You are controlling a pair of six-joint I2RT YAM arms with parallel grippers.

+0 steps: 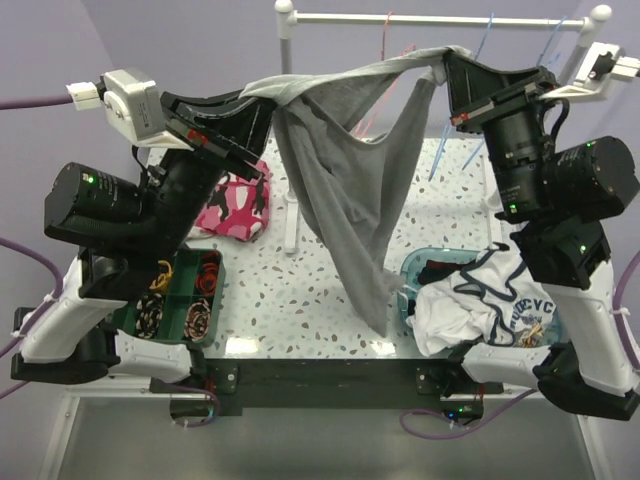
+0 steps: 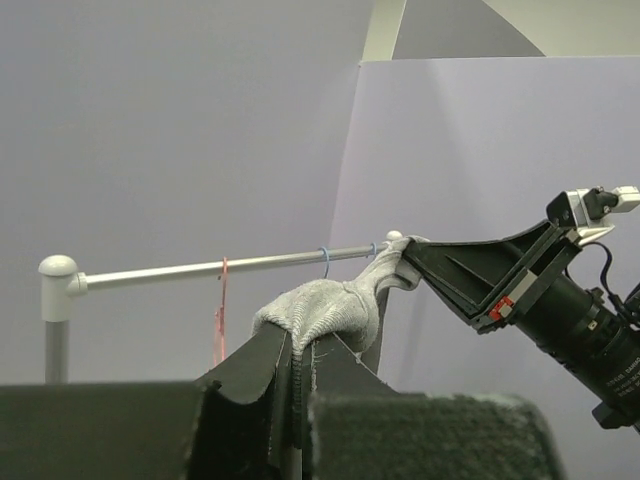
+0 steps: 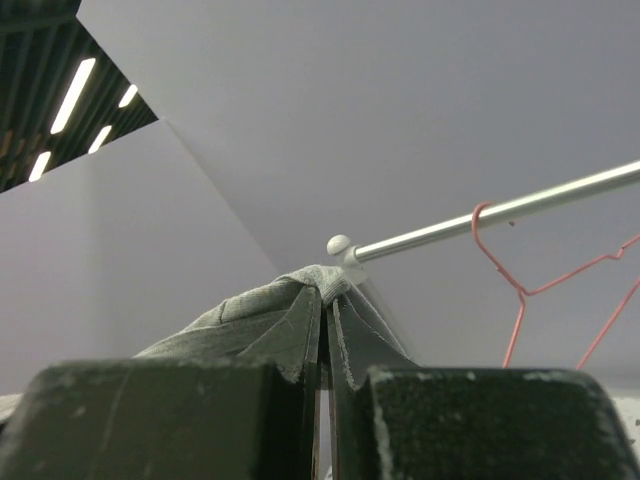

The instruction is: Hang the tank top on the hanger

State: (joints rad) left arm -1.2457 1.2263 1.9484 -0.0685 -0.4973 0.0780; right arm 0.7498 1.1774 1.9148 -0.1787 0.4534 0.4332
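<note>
**Tank top held spread in front of the hanger**

Above the worktop [image 1: 300, 290], my left hand [image 1: 262, 100] and right hand [image 1: 447, 65] are each clamped on the top edge of the tank top [image 1: 350, 190]. They hold it raised and stretched, so the opening gapes. Beyond it, the hanger [image 3: 520, 290] hangs from the rail [image 1: 440, 18], not yet inside the garment. I judge releasing the tank top comes next.

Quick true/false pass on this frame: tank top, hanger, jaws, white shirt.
1. Both arms' jaws are shut on the tank top. True.
2. The tank top lies flat on the table. False: it hangs in the air, stretched between the two arms.
3. The pink hanger hangs on the rail. True.
4. The tank top is already on the hanger. False: only the jaws hold it.
5. The white shirt hangs on the rail. False: it lies in the basket.
</note>
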